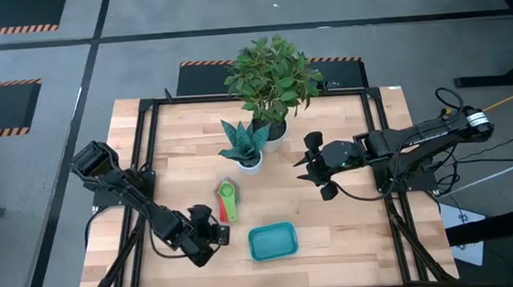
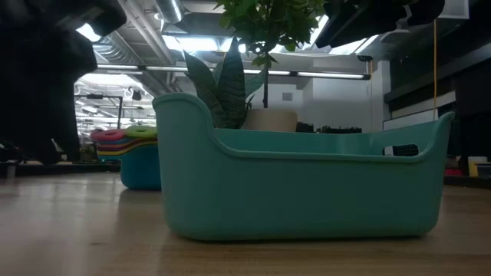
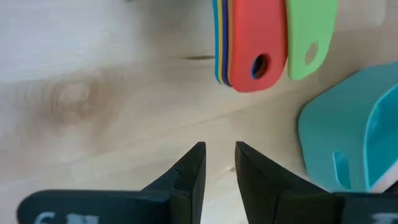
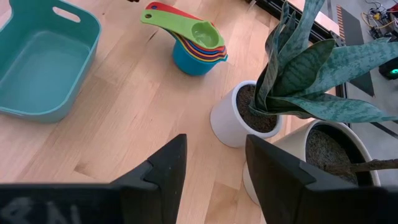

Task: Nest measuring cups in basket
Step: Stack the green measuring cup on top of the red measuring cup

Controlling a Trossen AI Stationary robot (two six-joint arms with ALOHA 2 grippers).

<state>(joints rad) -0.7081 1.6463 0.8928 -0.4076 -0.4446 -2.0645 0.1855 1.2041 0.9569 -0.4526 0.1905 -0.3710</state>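
High view shows the stacked cups (image 1: 227, 200) outside the basket (image 1: 272, 242). Left fingers (image 3: 221, 163) narrow, empty, facing the handles; right fingers (image 4: 214, 165) wide. Next: grip the stack.

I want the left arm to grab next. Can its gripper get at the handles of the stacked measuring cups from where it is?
Probably yes. The left gripper points at the stacked measuring cups' handles with only bare table between, jaws slightly apart.
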